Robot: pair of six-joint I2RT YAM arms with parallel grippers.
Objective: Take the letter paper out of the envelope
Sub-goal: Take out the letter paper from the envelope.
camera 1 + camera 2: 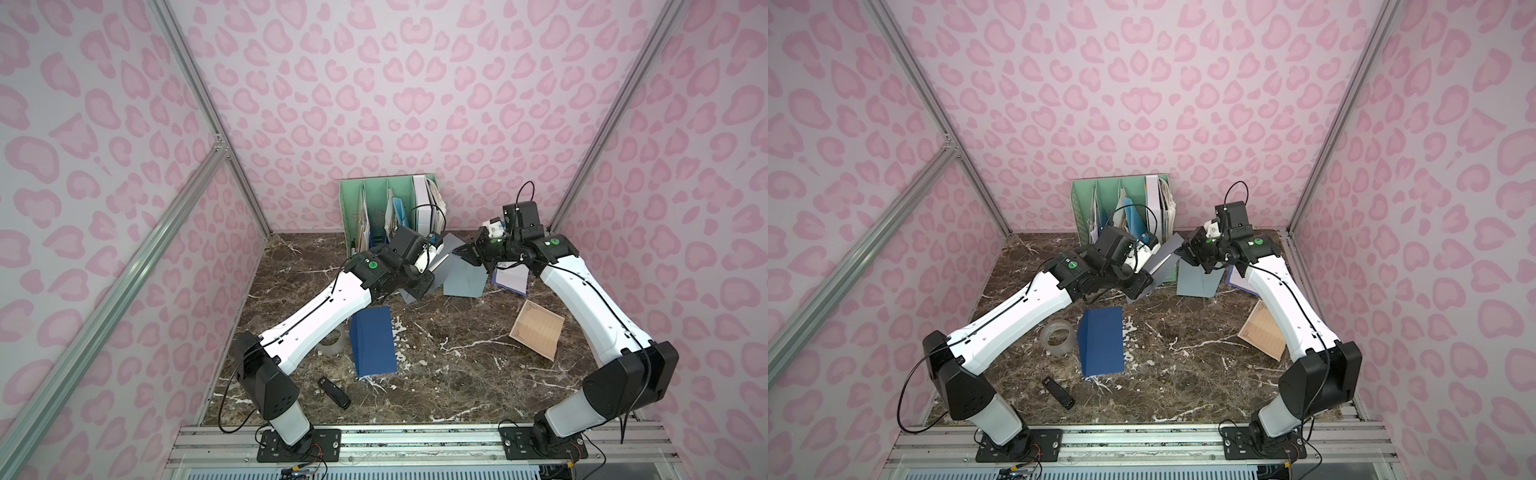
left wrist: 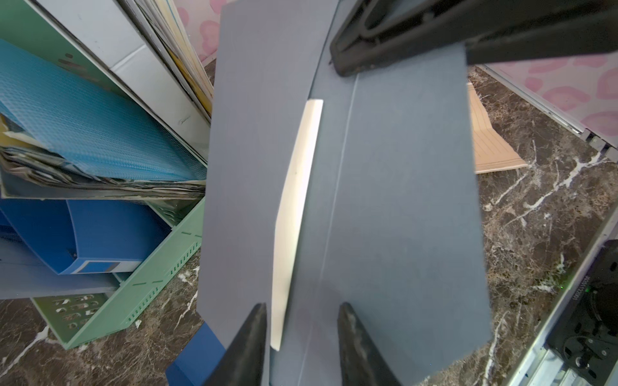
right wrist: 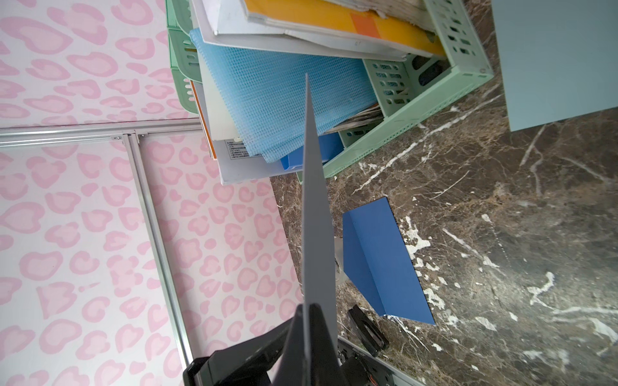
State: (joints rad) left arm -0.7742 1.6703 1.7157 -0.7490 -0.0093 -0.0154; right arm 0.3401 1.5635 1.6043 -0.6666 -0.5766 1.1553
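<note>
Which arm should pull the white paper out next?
Left. The left tool stands open around the white letter paper poking from the grey envelope, while the right tool is pinching that envelope.

Marble table (image 1: 457, 374), blue folder (image 1: 372, 343), tape roll (image 1: 1059, 348), tan paper (image 1: 537, 329)

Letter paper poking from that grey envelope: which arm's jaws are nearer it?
Left. The left jaws straddle one end of the letter paper; the right jaws pinch the far edge of the envelope.

The envelope (image 2: 401, 200) looks matt paper, the table (image 2: 535, 200) glossy marble, the file rack (image 2: 150, 284) probably plastic
</note>
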